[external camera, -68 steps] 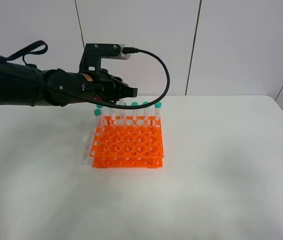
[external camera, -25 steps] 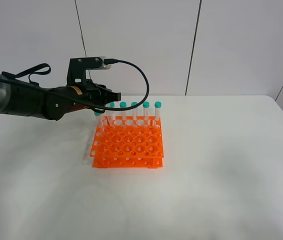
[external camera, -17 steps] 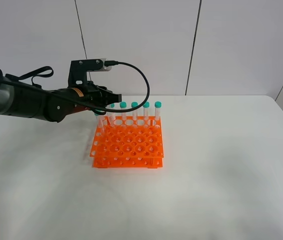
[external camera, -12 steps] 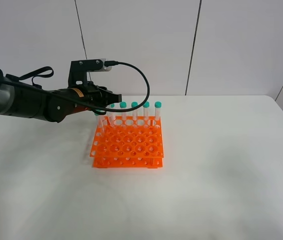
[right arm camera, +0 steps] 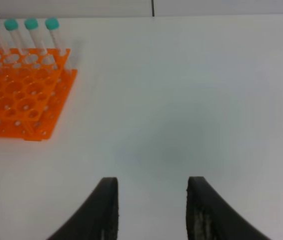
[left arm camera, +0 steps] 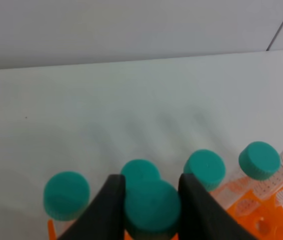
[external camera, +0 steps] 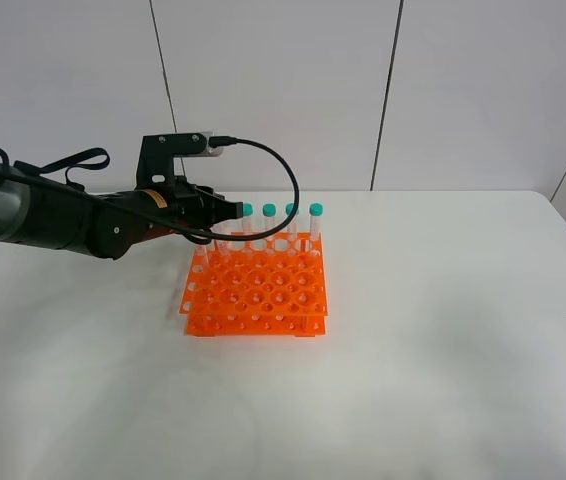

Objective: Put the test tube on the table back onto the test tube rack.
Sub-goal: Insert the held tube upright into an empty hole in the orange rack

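While poised above the white table, over the far-left corner of the orange test tube rack directly beneath: looks like the insertion step. Left gripper clenched on the test tube, fingers either side of its teal cap. Right gripper spread, empty, rack well off ahead. Tube near upright, long axis vertical, cap up, tip down and hidden; seated or not, cannot tell. Next, likely: press down into the hole, release, lift clear of neighbouring caps.
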